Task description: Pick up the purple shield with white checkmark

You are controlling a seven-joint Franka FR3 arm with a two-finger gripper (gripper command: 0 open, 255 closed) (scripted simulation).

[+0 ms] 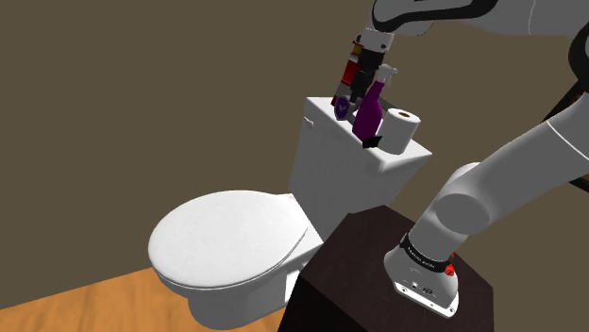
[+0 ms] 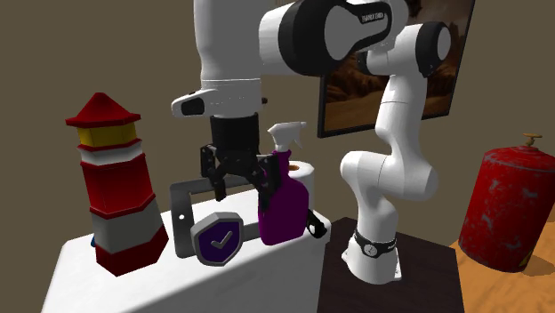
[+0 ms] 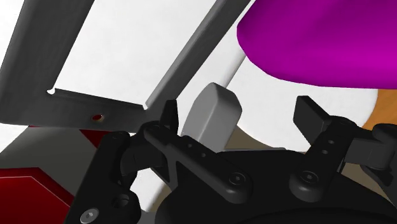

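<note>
the all-black 2-finger gripper of the white franka arm i am running from afar hangs over the white toilet tank lid, its fingers spread wide and clasping nothing; the purple shield with a white checkmark and a grey rim stands upright on that lid directly beneath the gripper, apart from it, just in front of a grey angular bracket; a purple spray bottle with a white trigger head stands just beside the shield on the second exterior view's right, close by 1 finger, with a white toilet paper roll behind it; a red, white and yellow lighthouse figure occupies the lid's other end; in the wrist view a pale grey rounded piece lies between the 2 fingers and touches neither, and i cannot tell what it is; the white toilet bowl with its seat cover down sits below the tank; a dark stand carries the arm, near a red gas cylinder on the wooden floor
</note>
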